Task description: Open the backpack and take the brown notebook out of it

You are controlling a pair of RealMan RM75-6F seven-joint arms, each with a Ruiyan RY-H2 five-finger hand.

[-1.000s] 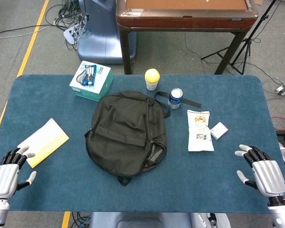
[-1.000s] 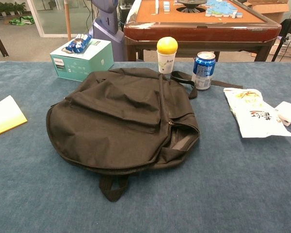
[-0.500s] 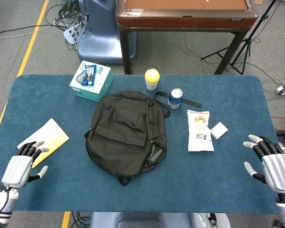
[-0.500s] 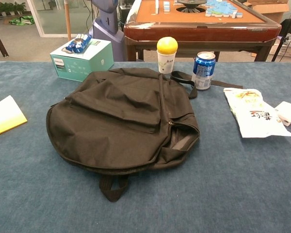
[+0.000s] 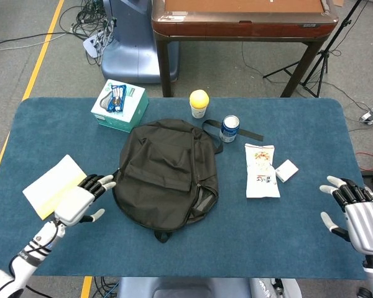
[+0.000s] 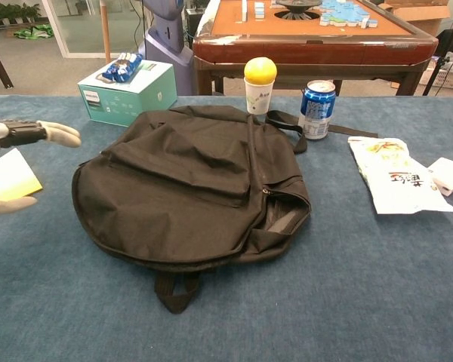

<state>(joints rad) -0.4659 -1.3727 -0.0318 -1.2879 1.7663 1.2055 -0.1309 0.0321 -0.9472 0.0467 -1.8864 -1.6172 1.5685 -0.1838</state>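
Backpack [image 5: 166, 172] lying partly unzipped, contents hidden, left hand [image 5: 81, 198] spread empty beside it, right hand [image 5: 359, 213] spread empty.

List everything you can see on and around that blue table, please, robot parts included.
backpack: one, black, table centre, lying flat
box: one, teal and white, behind the backpack to the left, blue packet on top
cup: one, white with a yellow ball on it, behind the backpack
can: one, blue, beside the backpack strap
snack bag: one, white, right of the backpack
small packet: one, white, right of the snack bag
booklet: one, white and yellow, left side
wooden table: one, brown, beyond the blue table
left hand: open, beside the backpack's left edge
right hand: open, at the table's right edge
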